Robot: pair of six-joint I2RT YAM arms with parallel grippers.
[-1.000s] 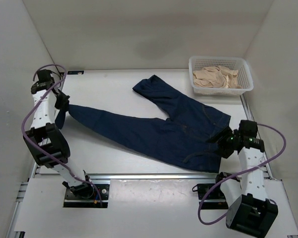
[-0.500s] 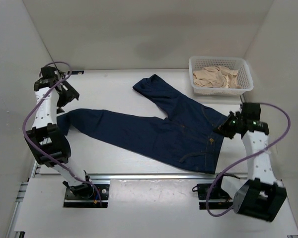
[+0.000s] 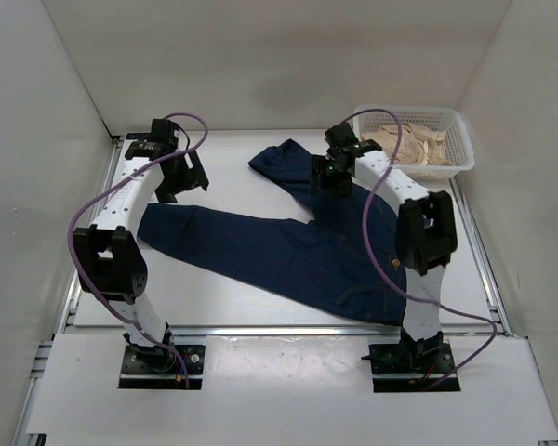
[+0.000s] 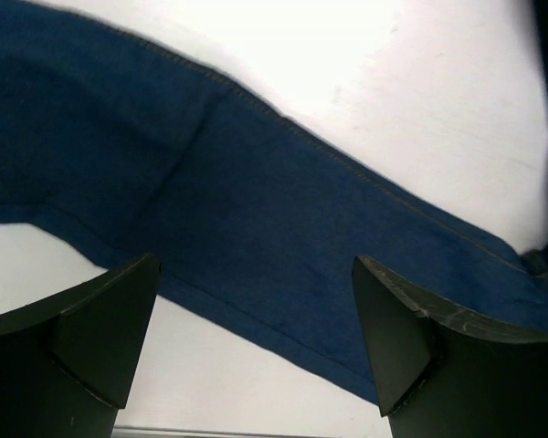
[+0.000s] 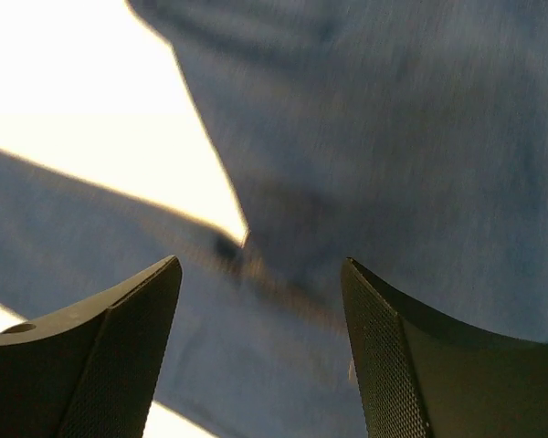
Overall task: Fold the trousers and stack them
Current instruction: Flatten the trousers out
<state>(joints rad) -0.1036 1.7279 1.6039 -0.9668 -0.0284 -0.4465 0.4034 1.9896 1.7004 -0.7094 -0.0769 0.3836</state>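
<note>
The dark blue trousers (image 3: pixel 288 251) lie flat on the white table (image 3: pixel 223 158). One leg stretches left, the other angles up toward the back, and the waist lies near the front right. My left gripper (image 3: pixel 177 184) hovers well above the left leg's far end, open, with nothing between its fingers. In the left wrist view, that leg (image 4: pixel 256 201) crosses below the open left gripper (image 4: pixel 256 342). My right gripper (image 3: pixel 333 179) hangs over the upper leg near the crotch, also open. The right wrist view is blurred, with denim (image 5: pixel 393 137) under the empty right gripper (image 5: pixel 260 342).
A white mesh basket (image 3: pixel 458 149) holding beige cloth (image 3: pixel 405 141) stands at the back right corner. White walls close in the table on three sides. Purple cables loop off both arms.
Both grippers have let go of the trousers and swung away: the left rightward from the leg's hem at the left edge, the right toward the back from the waistband. The trousers now lie flat.
</note>
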